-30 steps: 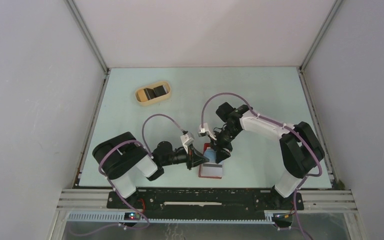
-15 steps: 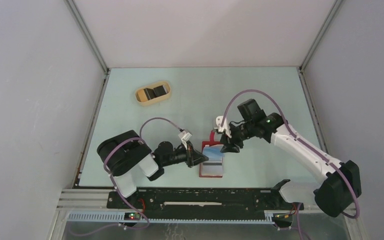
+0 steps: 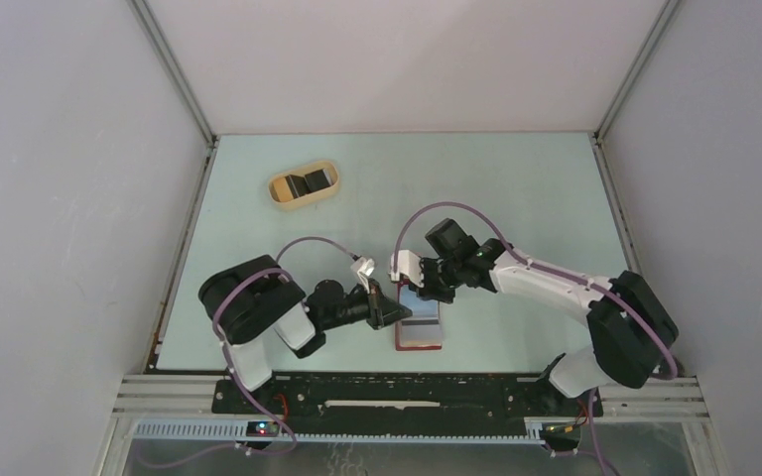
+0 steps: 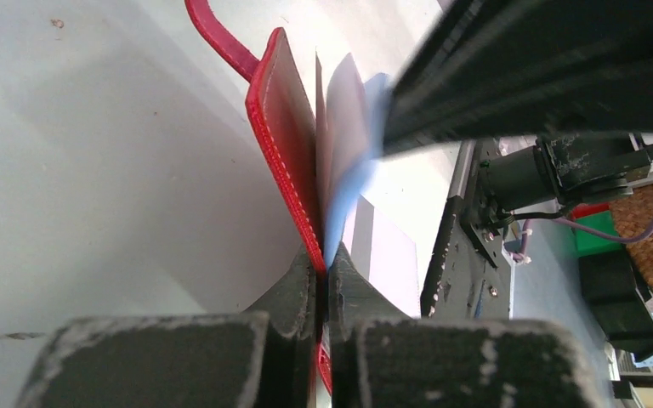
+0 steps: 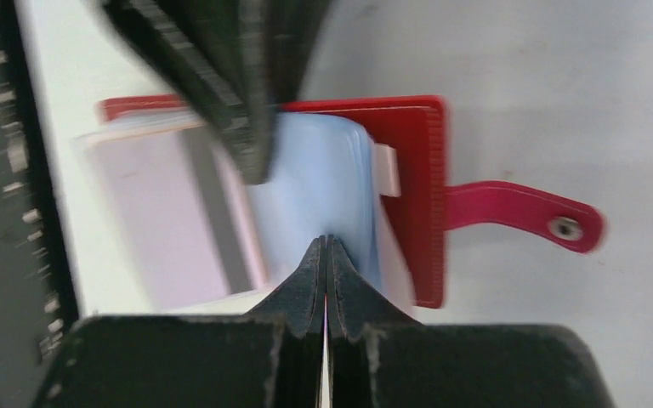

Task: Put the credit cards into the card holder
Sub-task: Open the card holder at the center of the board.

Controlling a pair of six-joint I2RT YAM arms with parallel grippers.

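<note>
The red card holder [image 3: 419, 346] lies open near the table's front edge, its strap [image 5: 519, 217] pointing away. My left gripper [image 4: 323, 268] is shut on the edge of its red cover [image 4: 285, 144], with pale blue pockets [image 4: 353, 170] fanned beside it. My right gripper [image 5: 326, 242] is shut, and its tips rest over the blue pockets [image 5: 323, 187]; I see nothing between its fingers. A pale credit card with a grey stripe [image 5: 170, 221] lies on the holder's near half, blurred. In the top view both grippers, left [image 3: 397, 311] and right [image 3: 425, 295], meet at the holder.
A tan oval dish [image 3: 303, 186] holding dark items stands at the back left. The black frame rail [image 4: 455, 255] runs along the table's front edge just beyond the holder. Grey walls close in the table on three sides.
The right arm swung out to the right with its gripper open, then came back over the holder and shut. The left gripper kept its hold and barely moved.
</note>
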